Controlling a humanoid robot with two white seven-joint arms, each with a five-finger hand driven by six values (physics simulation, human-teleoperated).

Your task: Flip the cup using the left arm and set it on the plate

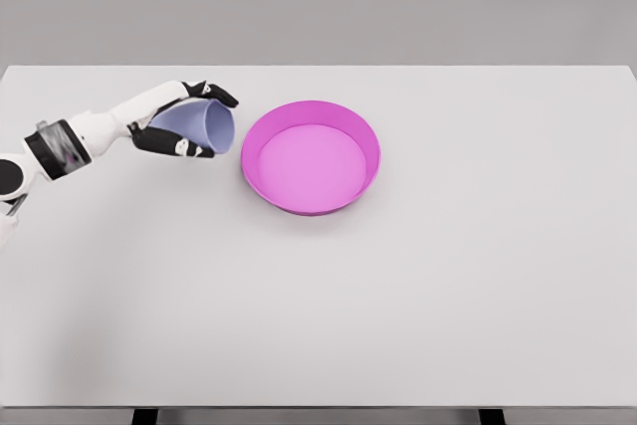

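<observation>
The table (418,306) is a wide white top, and nothing on it stands between the cup and its goal. The plate (311,157), a pink dish with a raised rim, sits near the middle, its floor bare. Just left of it, apart from the rim, the left hand (184,119) holds the cup (202,124): dark fingers wrap above and below the lilac body, closed on it. The cup lies on its side, wide mouth turned toward the plate, and seems lifted a little off the table, though that is hard to tell. Only 1 arm shows; the right is out of view.

The flip looks half done. To finish it well, the wrist should roll on until the mouth faces up, with the grip kept firm so the tapered wall does not slip. Then carry it over the rim, not through it, lower the base flat on the plate's floor near the centre, and only then let go.
</observation>
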